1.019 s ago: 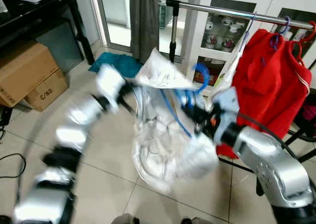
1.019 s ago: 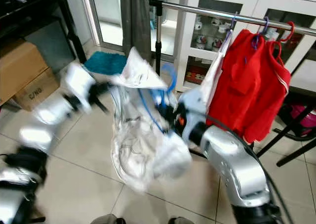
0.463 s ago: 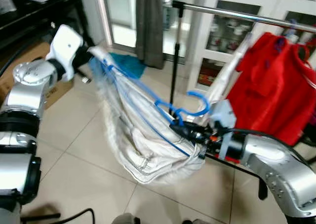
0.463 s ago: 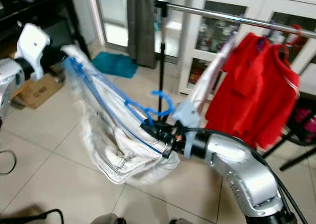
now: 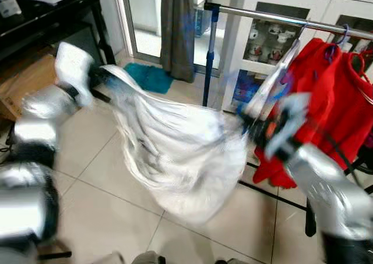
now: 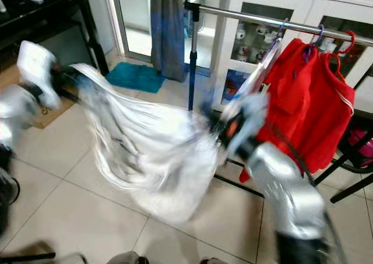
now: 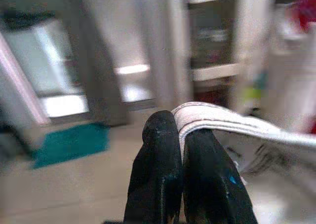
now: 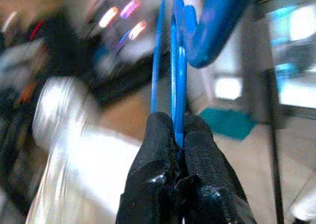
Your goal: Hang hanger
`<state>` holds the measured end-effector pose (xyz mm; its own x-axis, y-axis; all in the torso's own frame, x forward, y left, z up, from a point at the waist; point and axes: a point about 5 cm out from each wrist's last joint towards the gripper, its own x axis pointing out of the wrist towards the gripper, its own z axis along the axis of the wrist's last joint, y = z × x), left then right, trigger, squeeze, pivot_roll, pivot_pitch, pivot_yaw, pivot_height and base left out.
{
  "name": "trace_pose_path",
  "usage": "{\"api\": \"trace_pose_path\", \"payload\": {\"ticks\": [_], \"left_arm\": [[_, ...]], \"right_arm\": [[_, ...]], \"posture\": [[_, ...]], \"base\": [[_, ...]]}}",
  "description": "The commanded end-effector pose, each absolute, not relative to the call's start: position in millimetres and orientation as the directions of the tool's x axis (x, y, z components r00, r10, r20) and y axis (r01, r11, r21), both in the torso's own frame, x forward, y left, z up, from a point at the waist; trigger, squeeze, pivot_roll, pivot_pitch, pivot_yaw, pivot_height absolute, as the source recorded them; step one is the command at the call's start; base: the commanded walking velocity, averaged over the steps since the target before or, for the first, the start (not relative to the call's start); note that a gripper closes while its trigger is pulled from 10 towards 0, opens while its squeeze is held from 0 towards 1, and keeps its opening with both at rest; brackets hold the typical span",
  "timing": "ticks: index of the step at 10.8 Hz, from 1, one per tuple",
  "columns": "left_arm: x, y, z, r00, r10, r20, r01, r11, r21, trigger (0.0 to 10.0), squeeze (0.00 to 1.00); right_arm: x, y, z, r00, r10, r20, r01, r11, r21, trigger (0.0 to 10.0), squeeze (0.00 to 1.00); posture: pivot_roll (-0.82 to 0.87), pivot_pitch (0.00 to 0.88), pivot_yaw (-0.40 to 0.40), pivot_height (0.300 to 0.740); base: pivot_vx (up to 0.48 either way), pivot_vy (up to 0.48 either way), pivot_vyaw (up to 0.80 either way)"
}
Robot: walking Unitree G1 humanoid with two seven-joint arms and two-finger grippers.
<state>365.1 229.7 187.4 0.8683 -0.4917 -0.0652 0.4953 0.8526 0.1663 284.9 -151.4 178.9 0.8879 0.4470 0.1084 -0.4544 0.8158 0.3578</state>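
Since half a second ago the left arm has swung outward and the garment has billowed between the two arms.

Nearest, the right gripper [image 8: 178, 150] is clenched on the thin blue plastic hanger [image 8: 177, 93], whose hook curls just beyond the fingertips. The left gripper [image 7: 181, 150] is pinched shut on an edge of the white crumpled garment [image 5: 180, 153], which drapes away from its jaws toward the right arm. Beyond stands the silver metal clothes rail [image 5: 262, 14] with a red hooded top [image 5: 326, 101] hanging on it. The carrying step seems underway; next, the hook likely needs lifting over bare rail beside the red top.
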Motion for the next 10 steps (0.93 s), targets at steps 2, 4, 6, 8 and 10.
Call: {"api": "trace_pose_path", "payload": {"ticks": [2,4,6,8,10], "left_arm": [[353,170,173,0.776,-0.629,-0.047,0.629,0.769,0.110,0.0,0.00],[345,146,168,0.809,-0.587,0.029,0.587,0.809,0.017,0.0,0.00],[332,150,164,0.825,-0.565,0.000,0.565,0.825,-0.003,0.0,0.00],[297,160,139,0.875,-0.477,-0.078,0.476,0.879,-0.033,10.0,0.00],[272,155,121,0.898,-0.418,-0.138,0.420,0.907,-0.017,10.0,0.00]], "right_arm": [[294,-155,190,0.940,0.253,0.227,-0.335,0.800,0.498,0.0,0.00],[295,-158,184,0.962,0.100,0.253,-0.252,0.677,0.692,0.0,0.00],[290,-155,165,0.976,0.192,0.098,-0.215,0.905,0.367,0.0,0.00],[262,-154,151,0.970,0.244,-0.001,-0.238,0.946,0.221,10.0,0.00],[245,-169,126,0.981,0.115,-0.158,-0.119,0.993,-0.014,10.0,0.00]], "posture": [[-0.03,0.000,0.010,0.740],[-0.03,0.000,0.012,0.740],[-0.04,0.000,0.026,0.740],[-0.04,0.000,0.027,0.740],[-0.05,0.000,-0.005,0.740]], "base": [[0.000,0.000,0.00],[0.000,0.000,0.00],[0.000,0.000,0.00],[0.000,0.000,0.00],[0.000,0.000,-0.40]]}}
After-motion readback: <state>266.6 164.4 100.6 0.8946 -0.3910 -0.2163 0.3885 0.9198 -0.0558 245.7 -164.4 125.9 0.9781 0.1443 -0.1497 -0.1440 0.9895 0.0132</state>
